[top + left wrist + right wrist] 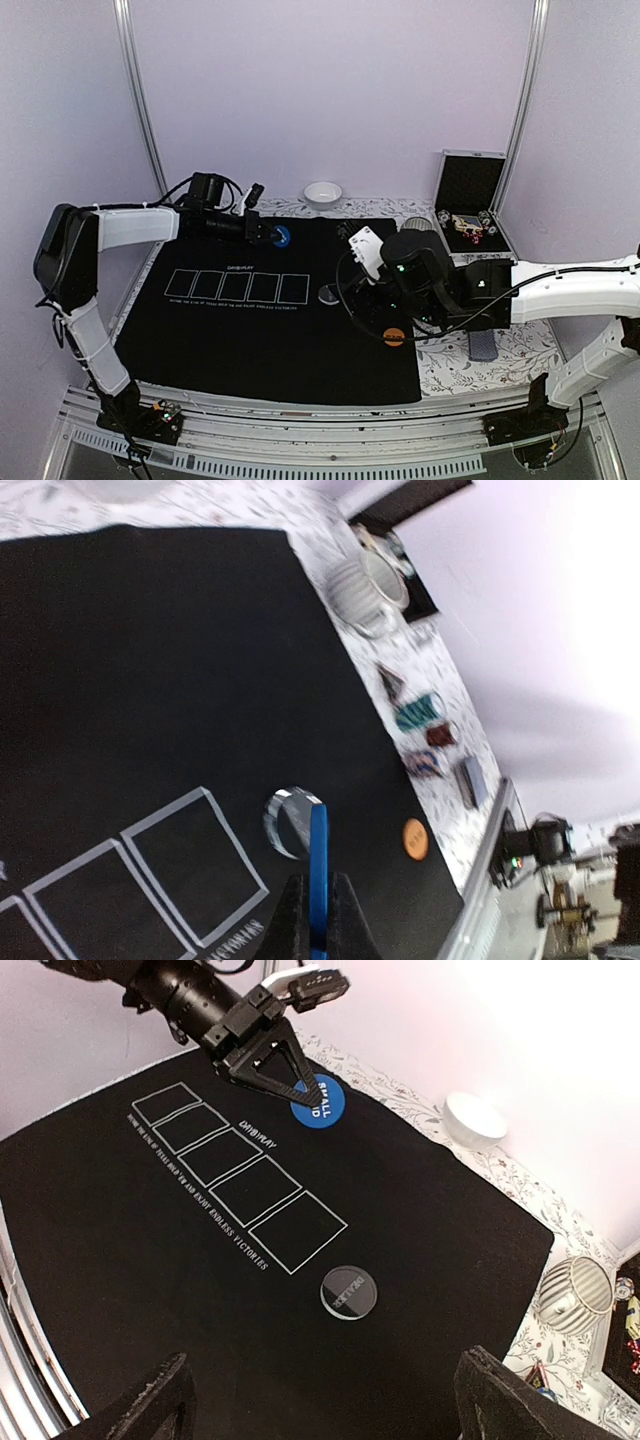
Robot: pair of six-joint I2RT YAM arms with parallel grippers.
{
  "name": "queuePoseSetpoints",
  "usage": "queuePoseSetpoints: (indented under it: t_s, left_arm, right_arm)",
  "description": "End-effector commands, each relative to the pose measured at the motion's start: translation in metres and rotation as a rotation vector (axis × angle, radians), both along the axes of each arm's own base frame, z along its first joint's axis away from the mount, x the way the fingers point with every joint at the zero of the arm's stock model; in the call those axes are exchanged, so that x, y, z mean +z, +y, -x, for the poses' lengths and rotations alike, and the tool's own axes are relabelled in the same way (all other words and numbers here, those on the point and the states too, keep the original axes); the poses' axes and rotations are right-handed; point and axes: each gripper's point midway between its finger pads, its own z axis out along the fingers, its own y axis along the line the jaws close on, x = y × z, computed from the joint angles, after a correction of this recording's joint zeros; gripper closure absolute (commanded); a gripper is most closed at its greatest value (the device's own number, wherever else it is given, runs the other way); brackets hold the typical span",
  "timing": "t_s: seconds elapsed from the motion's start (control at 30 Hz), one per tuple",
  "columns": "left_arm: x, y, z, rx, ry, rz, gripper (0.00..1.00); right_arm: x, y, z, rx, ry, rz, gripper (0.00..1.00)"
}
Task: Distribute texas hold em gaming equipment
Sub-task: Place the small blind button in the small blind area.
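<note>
My left pincer [297,1082] is clamped on the round blue plastic disc [320,1105] lettered SMALL, which sits right at its fingertips over the black felt mat [130,1260]. My right pincer [325,1390] stands wide with nothing in it. The clear round dealer disc [349,1291] lies flat on the mat just ahead of its jaws.

**Around the mat**

The mat [250,345] covers the left and middle of the tabletop [525,350]. A row of card boxes [237,287] runs across the mat's centre, and the dealer disc [329,294] lies on the mat just right of that row. At the mat's far edge, the small-blind disc [283,237] sits between the left fingers [262,231]. A third disc [394,337] lies by the mat's right edge, towards the near side. A bowl [323,193] stands behind the mat. A mug [418,225] stands off the mat's far right corner, with a case [470,205] beyond it. Right of the mat, a card deck [483,346] lies on the tabletop.
</note>
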Motion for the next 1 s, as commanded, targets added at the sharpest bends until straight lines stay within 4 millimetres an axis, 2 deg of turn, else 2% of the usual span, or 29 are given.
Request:
queuePoseSetpoints:
  t_s: [0.0,0.03,0.13,0.27,0.43,0.53,0.63,0.7,0.9,0.97]
  left_arm:
    - [-0.037,0.049,-0.076,0.190,0.035,-0.061,1.00]
    - [-0.053,0.057,-0.089,0.210,0.068,-0.070,1.00]
    - [-0.081,0.075,-0.118,0.256,0.124,-0.101,1.00]
    - [-0.110,0.086,-0.135,0.282,0.184,-0.126,0.99]
    - [-0.140,0.096,-0.141,0.302,0.229,-0.188,0.82]
    - [-0.146,0.112,-0.141,0.349,0.227,-0.243,0.63]
    - [-0.132,0.131,-0.143,0.413,0.187,-0.286,0.43]
    - [-0.121,0.140,-0.145,0.451,0.151,-0.319,0.31]
    - [-0.063,0.158,-0.146,0.541,0.011,-0.375,0.15]
    - [-0.028,0.155,-0.139,0.552,-0.065,-0.366,0.14]
  right_arm:
    - [0.004,-0.021,-0.006,-0.066,0.065,-0.072,0.08]
    - [0.002,-0.023,-0.006,-0.072,0.072,-0.070,0.08]
    - [-0.003,-0.027,-0.006,-0.088,0.093,-0.059,0.07]
    - [-0.007,-0.030,-0.007,-0.105,0.116,-0.055,0.07]
    - [-0.012,-0.030,-0.006,-0.111,0.166,-0.052,0.06]
    - [-0.022,-0.031,-0.004,-0.117,0.232,-0.026,0.05]
    - [-0.040,-0.038,-0.006,-0.163,0.348,-0.012,0.05]
    - [-0.061,-0.049,-0.009,-0.225,0.466,-0.008,0.06]
    - [-0.114,-0.075,-0.007,-0.398,0.627,0.090,0.15]
    - [-0.134,-0.082,-0.006,-0.440,0.689,0.134,0.18]
